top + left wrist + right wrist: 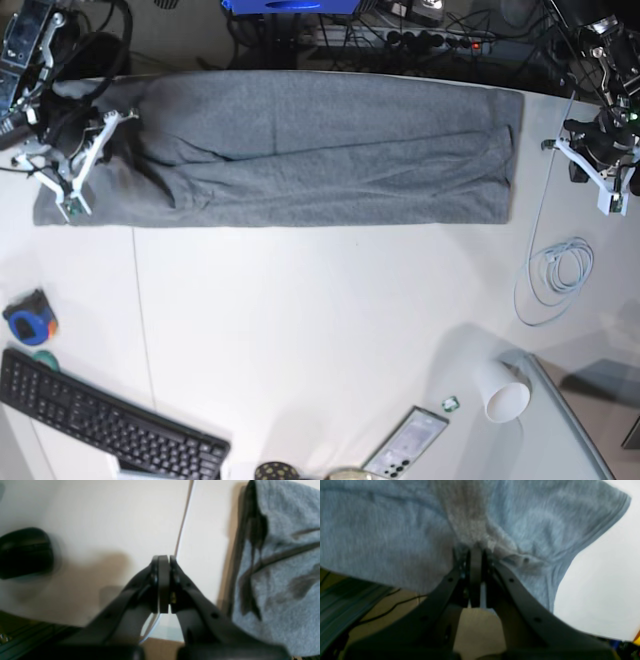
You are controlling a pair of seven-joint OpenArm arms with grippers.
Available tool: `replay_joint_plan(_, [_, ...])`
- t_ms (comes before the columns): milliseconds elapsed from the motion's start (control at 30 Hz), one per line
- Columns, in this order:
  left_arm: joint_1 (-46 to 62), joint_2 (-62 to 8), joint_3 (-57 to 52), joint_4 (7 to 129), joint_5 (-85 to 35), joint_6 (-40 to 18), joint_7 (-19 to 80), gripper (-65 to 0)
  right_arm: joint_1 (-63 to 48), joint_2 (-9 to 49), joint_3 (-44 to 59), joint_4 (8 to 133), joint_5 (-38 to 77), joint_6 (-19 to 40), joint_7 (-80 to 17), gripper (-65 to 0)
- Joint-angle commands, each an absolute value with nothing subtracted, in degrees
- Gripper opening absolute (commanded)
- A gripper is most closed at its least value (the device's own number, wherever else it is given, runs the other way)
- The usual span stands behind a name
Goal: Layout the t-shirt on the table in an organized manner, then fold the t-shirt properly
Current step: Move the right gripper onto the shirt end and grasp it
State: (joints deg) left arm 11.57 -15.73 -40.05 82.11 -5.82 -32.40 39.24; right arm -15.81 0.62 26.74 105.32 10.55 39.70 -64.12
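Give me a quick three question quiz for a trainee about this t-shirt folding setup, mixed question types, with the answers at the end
1. True or false: the left gripper is clamped on the t-shirt.
2. Multiple choice: where does the right gripper meet the shirt in the base view? A) at the shirt's left end B) at its middle C) nowhere, it is off the cloth.
3. Fill in: near the coiled white cable on the table, a white paper ____ stands upright.

Key
1. False: its jaws are shut on nothing, over bare table beside the shirt.
2. A: the jaws are shut on bunched grey cloth.
3. cup
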Motion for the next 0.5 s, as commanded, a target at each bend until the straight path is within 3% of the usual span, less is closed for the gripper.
replay_joint_plan(0, [11.12,-16.92,-40.31,82.95,-6.11,-32.13,38.20,-65.0,-15.96,0.92,26.86,106.51,11.03,40.00,-63.52,-65.0])
replay_joint_plan(367, [11.03,-16.92,-40.31,82.86,-6.11,-32.13,38.20,-65.0,-18.77,0.92,26.77,105.19,11.03,40.00,-63.60,-64.5])
replay_joint_plan(467, [11.03,-17.01,-40.31,82.86,-6.11,-32.13,38.20,-65.0,-18.59,0.92,26.15,105.27,11.03,40.00,-64.66,-54.6])
